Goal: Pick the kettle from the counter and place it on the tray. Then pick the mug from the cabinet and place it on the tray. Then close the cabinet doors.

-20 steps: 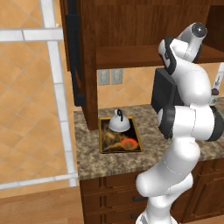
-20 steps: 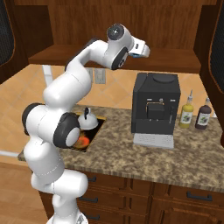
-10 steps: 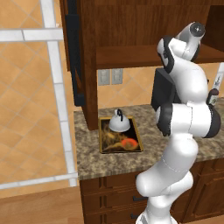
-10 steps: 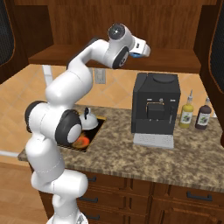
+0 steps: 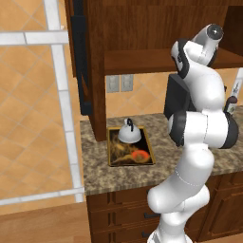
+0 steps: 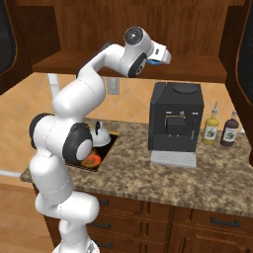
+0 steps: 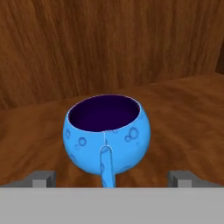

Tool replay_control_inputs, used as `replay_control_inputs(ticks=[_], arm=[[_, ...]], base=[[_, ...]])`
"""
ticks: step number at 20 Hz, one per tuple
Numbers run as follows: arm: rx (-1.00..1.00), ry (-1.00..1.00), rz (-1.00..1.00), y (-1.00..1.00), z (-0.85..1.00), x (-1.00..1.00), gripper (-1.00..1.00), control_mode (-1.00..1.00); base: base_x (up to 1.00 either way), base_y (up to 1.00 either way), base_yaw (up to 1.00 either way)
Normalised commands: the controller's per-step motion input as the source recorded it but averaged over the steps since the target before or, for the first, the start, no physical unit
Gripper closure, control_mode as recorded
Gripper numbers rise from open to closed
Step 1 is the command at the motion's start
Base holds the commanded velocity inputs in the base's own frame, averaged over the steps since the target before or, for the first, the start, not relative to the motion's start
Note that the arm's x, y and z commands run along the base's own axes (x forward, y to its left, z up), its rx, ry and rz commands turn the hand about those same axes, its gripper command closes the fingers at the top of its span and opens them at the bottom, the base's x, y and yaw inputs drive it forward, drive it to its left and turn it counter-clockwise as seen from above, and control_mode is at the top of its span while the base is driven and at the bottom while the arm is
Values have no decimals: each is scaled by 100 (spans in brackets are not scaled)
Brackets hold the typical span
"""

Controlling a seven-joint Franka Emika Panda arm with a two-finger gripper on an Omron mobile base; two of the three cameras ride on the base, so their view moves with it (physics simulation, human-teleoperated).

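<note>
Standing wide open, the two small grey finger tips (image 7: 43, 178) of the gripper (image 7: 111, 179) hold nothing; one tip is at each side of the small bright blue round mug (image 7: 107, 134), and neither touches it. The mug stands upright on the brown wooden shelf (image 7: 183, 113) of the large dark reddish-brown wall cabinet (image 6: 148, 29), with its dark inside open to the top and its blue handle turned toward the gripper, between the two tips. Behind the mug is the wooden back wall of the cabinet, and the mug stands apart from it.

In the right base view the white arm reaches up from the base to the shelf, and a bit of the blue mug shows just beside the hand, above the black box-shaped coffee machine (image 6: 176, 123).

Lower down, the small silver-white dome-shaped kettle (image 5: 128, 133) with a thin black arched handle sits upright on the flat rectangular tray with a yellowish rim (image 5: 110, 151), at the tray's far end; an orange-red blob is on the tray's nearer part. The tray lies on the speckled brown-grey granite counter (image 5: 95, 175), near its left end, close to the wall. The coffee machine stands on the counter to the right of the tray, and a yellow bottle (image 6: 211, 129) and a dark bottle (image 6: 229, 130) stand beside each other toward the counter's right end. A brown cabinet door with a black ribbed panel (image 5: 79, 57) stands open at the left.
</note>
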Motion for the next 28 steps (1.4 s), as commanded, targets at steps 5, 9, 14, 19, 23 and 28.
replay_control_inputs(ticks=[5, 9, 14, 19, 23, 28], arm=[[0, 0, 0, 0, -8, 2, -100, -100], [0, 0, 0, 0, -4, 5, -100, -100], [0, 0, 0, 0, -5, 13, -100, -100], [0, 0, 0, 0, -1, 16, -100, -100], [0, 0, 0, 0, 0, 13, -100, -100], [0, 0, 0, 0, 0, 0, 100, -100]], base=[[0, 0, 0], [0, 0, 0], [0, 0, 0], [0, 0, 0], [0, 0, 0], [0, 0, 0]])
